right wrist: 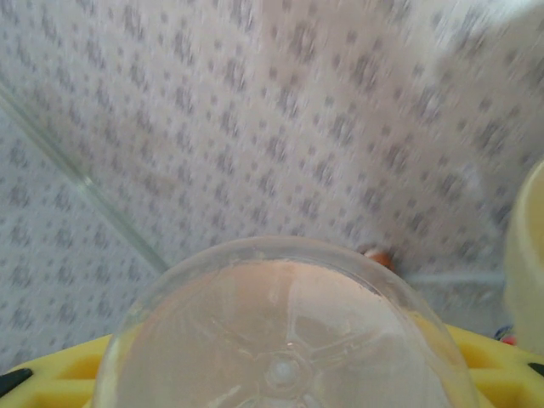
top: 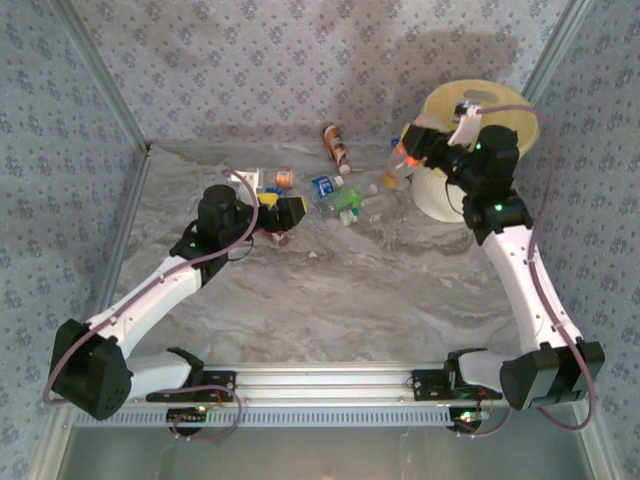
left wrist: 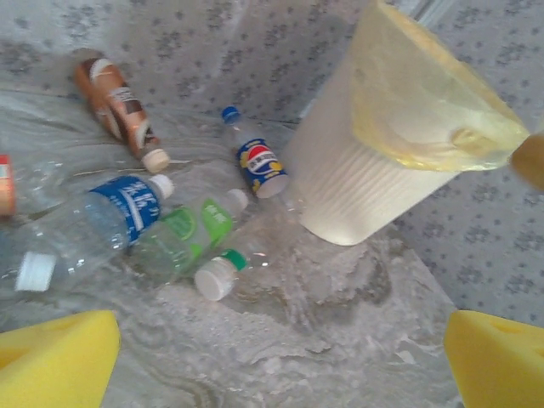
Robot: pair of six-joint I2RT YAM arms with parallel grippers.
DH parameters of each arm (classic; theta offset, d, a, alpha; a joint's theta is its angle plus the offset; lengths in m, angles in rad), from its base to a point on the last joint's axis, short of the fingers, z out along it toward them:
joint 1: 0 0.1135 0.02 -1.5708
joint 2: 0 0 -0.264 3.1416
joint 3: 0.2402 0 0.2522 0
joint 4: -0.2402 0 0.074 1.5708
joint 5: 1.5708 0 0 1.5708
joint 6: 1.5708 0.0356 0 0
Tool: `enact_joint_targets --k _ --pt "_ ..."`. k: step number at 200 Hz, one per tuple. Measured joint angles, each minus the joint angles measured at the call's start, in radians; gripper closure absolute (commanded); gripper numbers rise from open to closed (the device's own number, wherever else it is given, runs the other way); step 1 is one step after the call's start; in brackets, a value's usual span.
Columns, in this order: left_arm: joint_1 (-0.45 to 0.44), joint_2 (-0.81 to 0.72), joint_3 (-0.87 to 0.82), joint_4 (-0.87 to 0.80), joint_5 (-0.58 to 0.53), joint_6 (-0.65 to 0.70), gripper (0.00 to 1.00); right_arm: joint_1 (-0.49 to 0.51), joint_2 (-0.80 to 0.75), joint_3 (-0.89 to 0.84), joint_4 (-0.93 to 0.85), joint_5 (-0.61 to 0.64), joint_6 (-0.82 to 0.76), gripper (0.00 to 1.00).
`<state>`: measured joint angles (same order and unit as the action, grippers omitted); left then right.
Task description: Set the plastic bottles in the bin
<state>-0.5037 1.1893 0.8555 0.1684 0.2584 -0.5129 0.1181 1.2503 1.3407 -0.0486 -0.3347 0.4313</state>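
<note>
Your right gripper (top: pixel 407 155) is clamped on a clear bottle (right wrist: pixel 280 340), held in the air just left of the bin (top: pixel 440 195). Your left gripper (left wrist: pixel 280 365) stands wide apart, empty, above the table (left wrist: pixel 340 340). A blue-labelled bottle (left wrist: pixel 93 225), a green-labelled bottle (left wrist: pixel 183 238) and a brown bottle (left wrist: pixel 115 106) lie loose beyond it, left of the bin.

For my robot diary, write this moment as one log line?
left gripper: open, above loose bottles | right gripper: holding clear bottle, near pale yellow bin
</note>
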Motion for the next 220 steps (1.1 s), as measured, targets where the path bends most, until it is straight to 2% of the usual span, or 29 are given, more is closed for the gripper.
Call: enact_joint_targets --k 44,117,161,220 --pt "0.007 -0.042 -0.047 -0.032 -0.068 -0.004 0.02 -0.093 0.118 0.159 0.009 0.066 -0.003 0.52" --pt "0.014 -0.07 -0.07 -0.046 -0.073 -0.012 0.02 -0.219 0.296 0.277 0.033 0.229 -0.016 0.49" --pt "0.016 -0.083 -0.074 -0.065 -0.078 -0.008 0.02 -0.247 0.396 0.324 0.02 0.358 -0.185 0.47" --pt "0.026 -0.081 -0.077 -0.119 -0.16 -0.013 0.02 -0.251 0.542 0.384 -0.04 0.546 -0.456 0.45"
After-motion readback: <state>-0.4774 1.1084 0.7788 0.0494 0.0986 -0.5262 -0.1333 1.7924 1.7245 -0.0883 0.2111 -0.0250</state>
